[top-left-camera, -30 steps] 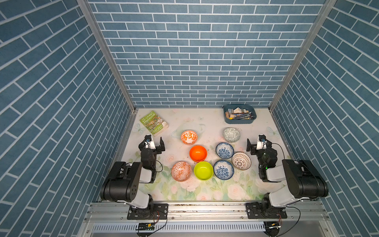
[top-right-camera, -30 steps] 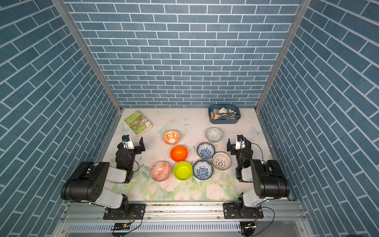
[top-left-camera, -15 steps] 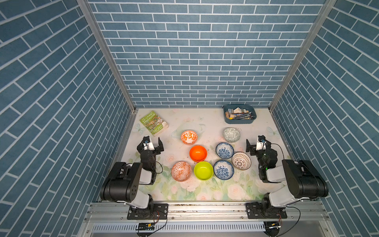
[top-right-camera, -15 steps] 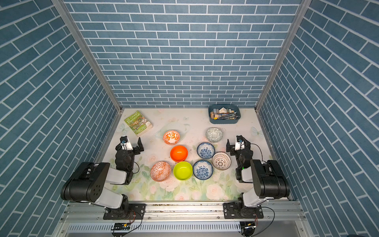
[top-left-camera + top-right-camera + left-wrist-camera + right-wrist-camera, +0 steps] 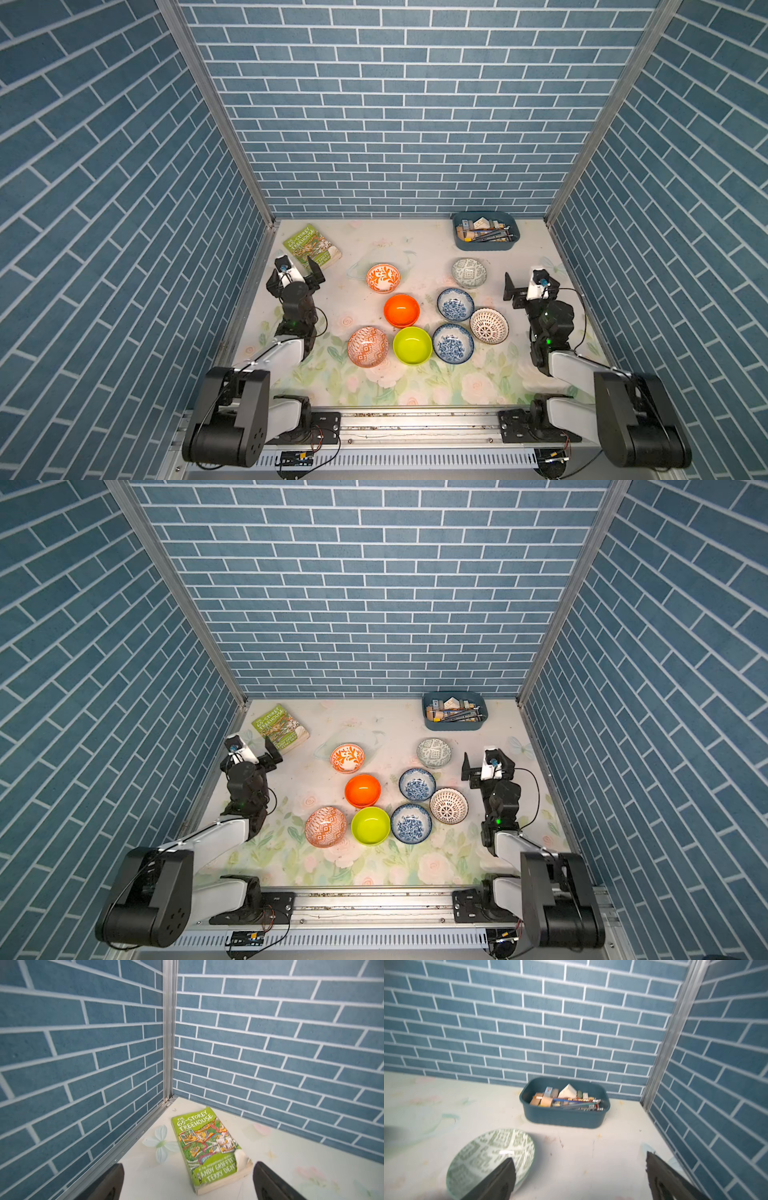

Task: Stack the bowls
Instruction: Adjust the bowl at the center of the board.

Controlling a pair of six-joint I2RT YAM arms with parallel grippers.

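Several small bowls sit apart in the middle of the table in both top views: orange-white floral (image 5: pixel 383 277), grey-green (image 5: pixel 469 273), plain orange (image 5: pixel 401 310), two blue-white (image 5: pixel 455 304) (image 5: pixel 453 343), brown-lattice (image 5: pixel 488 325), lime-green (image 5: pixel 412 345) and orange-white geometric (image 5: pixel 368 346). My left gripper (image 5: pixel 294 279) hovers open at the left, away from the bowls, and holds nothing (image 5: pixel 189 1167). At the right my right gripper (image 5: pixel 532 289) is open and empty. The grey-green bowl (image 5: pixel 492 1159) lies just outside one of its fingers (image 5: pixel 500 1180).
A green paperback book (image 5: pixel 312 246) lies at the back left, in front of the left gripper (image 5: pixel 207 1147). A blue tray (image 5: pixel 485 245) of small items stands at the back right (image 5: pixel 562 1118). Brick-patterned walls close three sides.
My left gripper has shifted slightly toward the back left. The right arm has risen. Both grippers stay open and the bowls have not moved.
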